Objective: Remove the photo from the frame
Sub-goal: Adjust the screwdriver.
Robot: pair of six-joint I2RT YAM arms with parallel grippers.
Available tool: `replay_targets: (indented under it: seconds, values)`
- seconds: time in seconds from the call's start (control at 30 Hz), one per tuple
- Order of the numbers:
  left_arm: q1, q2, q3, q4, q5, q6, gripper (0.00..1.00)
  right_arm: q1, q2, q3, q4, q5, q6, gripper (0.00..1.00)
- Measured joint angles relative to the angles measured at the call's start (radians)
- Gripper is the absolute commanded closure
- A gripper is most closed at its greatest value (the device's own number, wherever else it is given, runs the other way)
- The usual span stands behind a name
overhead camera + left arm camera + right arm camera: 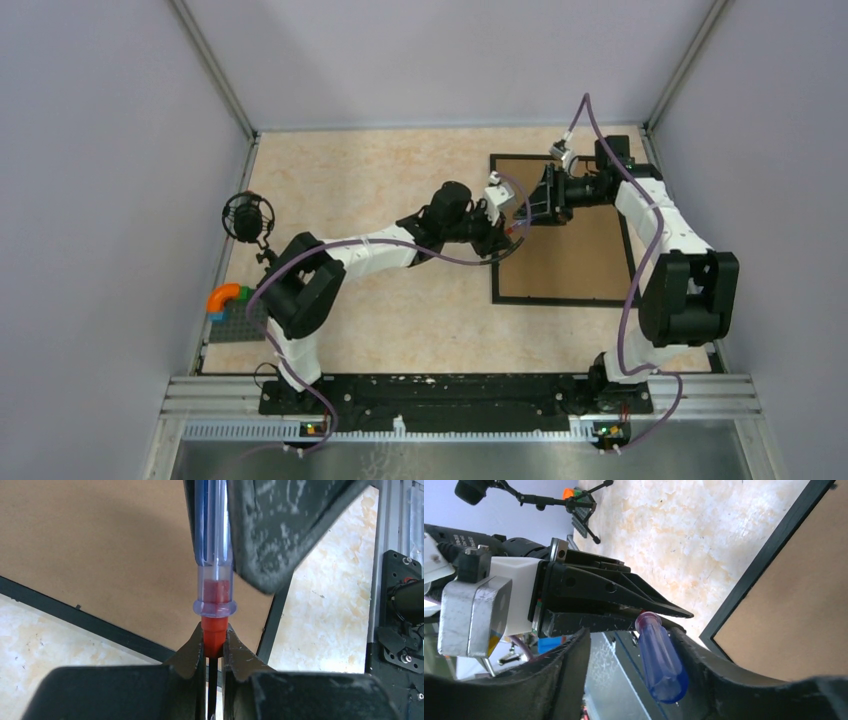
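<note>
I see beige table [380,180] from above. Black frame [580,260] lies flat at 3 o'clock, brown board back up. Both arms meet over frame's 9 o'clock edge. Right gripper [535,205]: fingers [569,670] spread either side of blue handle. Left gripper [214,642]: fingertips pinching red collar of screwdriver [212,540]. Toy blocks [232,305] at table's 8 o'clock.

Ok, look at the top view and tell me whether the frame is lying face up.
No: the frame lies back up, showing only its brown board.
</note>
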Motion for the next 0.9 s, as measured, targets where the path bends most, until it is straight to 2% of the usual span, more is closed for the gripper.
replay_targets:
  seconds: [0.13, 0.37, 0.4, 0.5, 0.53, 0.57, 0.6, 0.63, 0.67, 0.77, 0.9]
  values:
    - [0.0, 0.008, 0.016, 0.002, 0.001, -0.003, 1.0, 0.02, 0.0, -0.015, 0.034, 0.015, 0.041, 0.55]
    - [0.0, 0.008, 0.043, 0.001, 0.027, 0.026, 1.0, 0.057, 0.0, -0.029, 0.065, 0.034, 0.066, 0.59]
    - [0.0, 0.008, 0.043, 0.0, 0.031, 0.035, 1.0, 0.058, 0.0, -0.029, 0.065, 0.035, 0.069, 0.67]
    - [0.001, 0.009, 0.043, 0.001, 0.038, 0.063, 1.0, 0.057, 0.0, -0.034, 0.072, 0.053, 0.068, 1.0]
    - [0.002, 0.009, 0.043, 0.001, 0.04, 0.072, 0.97, 0.054, 0.0, -0.037, 0.075, 0.06, 0.072, 1.0]
    - [0.002, 0.009, 0.043, 0.0, 0.039, 0.076, 0.86, 0.053, 0.0, -0.042, 0.076, 0.062, 0.076, 1.0]
    - [0.002, 0.009, 0.043, -0.003, 0.037, 0.076, 0.68, 0.053, 0.0, -0.043, 0.075, 0.064, 0.075, 1.0]
    - [0.002, 0.009, 0.043, -0.007, 0.037, 0.074, 0.55, 0.054, 0.0, -0.043, 0.074, 0.064, 0.075, 1.0]
    - [0.002, 0.009, 0.043, -0.006, 0.039, 0.069, 0.47, 0.054, -0.001, -0.046, 0.077, 0.065, 0.075, 1.0]
    - [0.015, 0.009, 0.043, -0.008, 0.059, 0.048, 0.34, 0.043, -0.025, -0.083, 0.085, 0.092, 0.085, 1.0]
    - [0.067, -0.026, -0.043, 0.018, 0.083, 0.018, 0.34, -0.021, -0.111, -0.211, 0.13, 0.147, 0.141, 1.0]
